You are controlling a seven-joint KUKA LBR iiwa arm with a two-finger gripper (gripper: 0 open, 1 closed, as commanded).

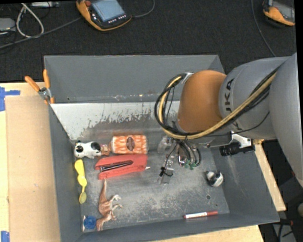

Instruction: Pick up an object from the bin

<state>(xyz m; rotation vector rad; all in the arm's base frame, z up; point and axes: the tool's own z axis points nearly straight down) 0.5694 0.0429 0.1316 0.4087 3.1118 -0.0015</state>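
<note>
My gripper [167, 171] hangs below the orange wrist cover, low over the bin floor near the middle. Its tip sits just right of a red flat stapler-like thing [121, 166] with a black strip on top, a small gap apart from it. Behind that lies an orange patterned packet [128, 144]. A small round black and silver thing [214, 178] rests on the floor to the gripper's right. I see nothing held by the gripper.
Along the left wall lie a black and white toy cow [87, 149], a yellow long thing [81, 179], a brown toy dinosaur [107, 207] and a blue piece [88, 222]. A red and white pen [201, 215] lies by the front wall. The arm covers the bin's right rear.
</note>
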